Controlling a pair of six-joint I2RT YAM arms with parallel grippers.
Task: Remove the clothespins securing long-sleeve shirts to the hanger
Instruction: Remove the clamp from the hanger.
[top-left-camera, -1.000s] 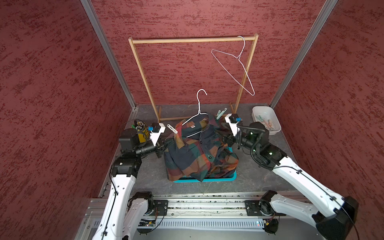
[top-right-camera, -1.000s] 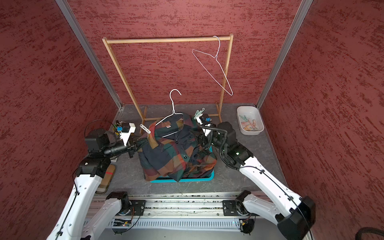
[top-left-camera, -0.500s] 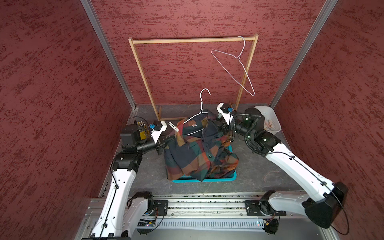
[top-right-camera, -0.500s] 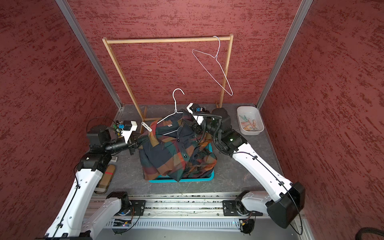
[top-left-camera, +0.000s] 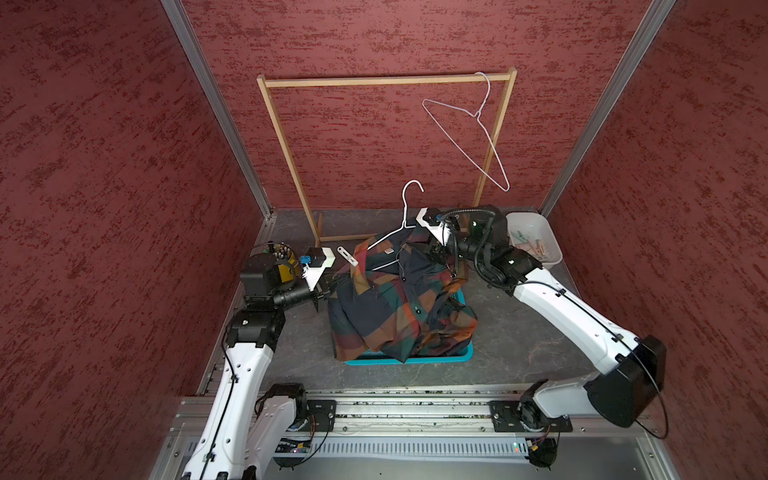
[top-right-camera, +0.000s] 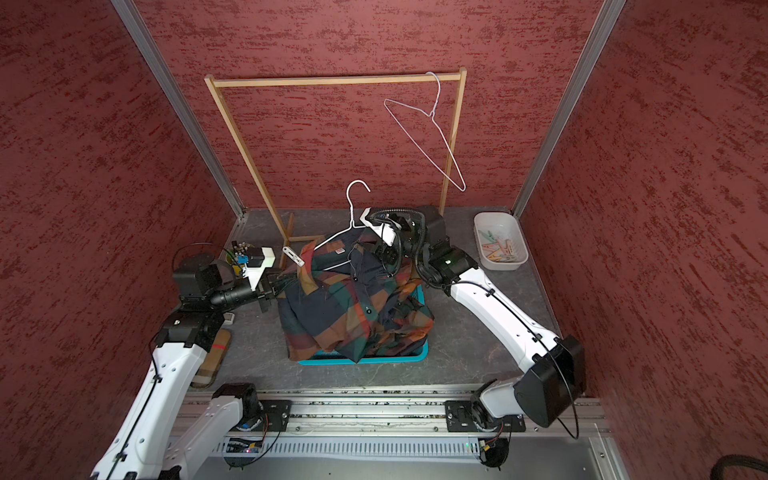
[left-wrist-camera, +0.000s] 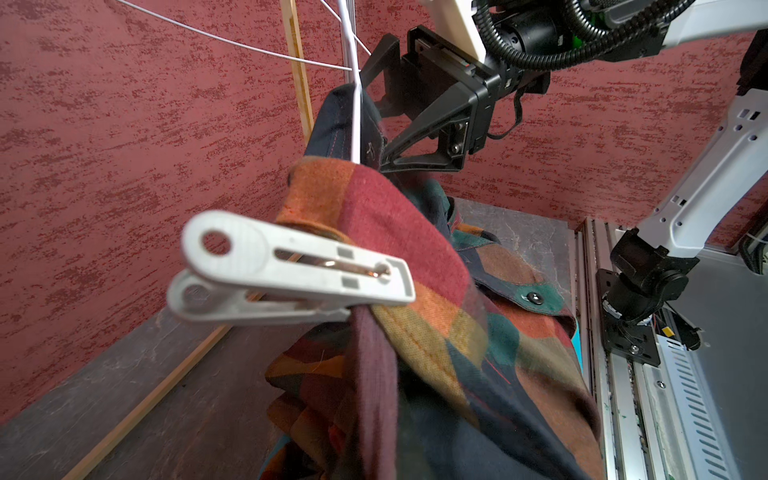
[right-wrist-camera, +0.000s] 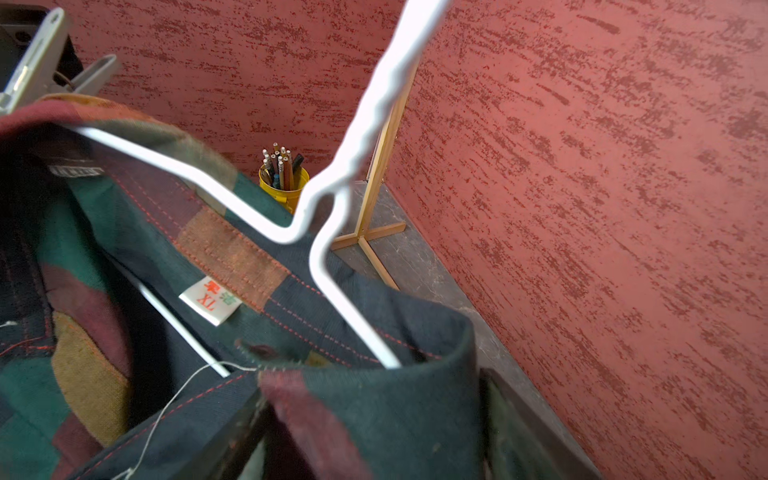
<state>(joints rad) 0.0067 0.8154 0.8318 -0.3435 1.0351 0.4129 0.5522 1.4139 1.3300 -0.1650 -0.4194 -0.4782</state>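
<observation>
— One whitish-grey clothespin (left-wrist-camera: 291, 270) is on the cloth, just beyond your left gripper (top-left-camera: 328, 286). It's clipped over an orange-and-maroon fold of the plaid shirts (top-left-camera: 399, 307). It shows in both top views, tilted, right beside that gripper's camera mount.
— Left grip state?
— Clamped tight on a bunch of shirt cloth at that shoulder. The maroon fold below the peg runs straight back into it. The fingers themselves are out of the wrist view.
— Right one?
— Your right gripper (left-wrist-camera: 376, 120) has its jaws spread wide, one finger on either side of the shirt's other shoulder, nothing pinched. The white wire hanger (right-wrist-camera: 372, 104) passes just ahead of those fingers and dives into the collar fold between them.
— Does the peg bite the wire?
— Can't tell, cloth hides it there.
— Rest of the shirts?
— Heaped below both grippers, spilling over a teal basket (top-left-camera: 409, 359).
— Other pegs?
— Several pastel pegs (top-right-camera: 496, 249) lie in the white tub (top-right-camera: 503, 266), just behind your right gripper's wrist and well apart from the left gripper. A second hanger (top-left-camera: 478, 137) hangs on the wooden rack (top-left-camera: 386, 80), above and beyond both grippers.
</observation>
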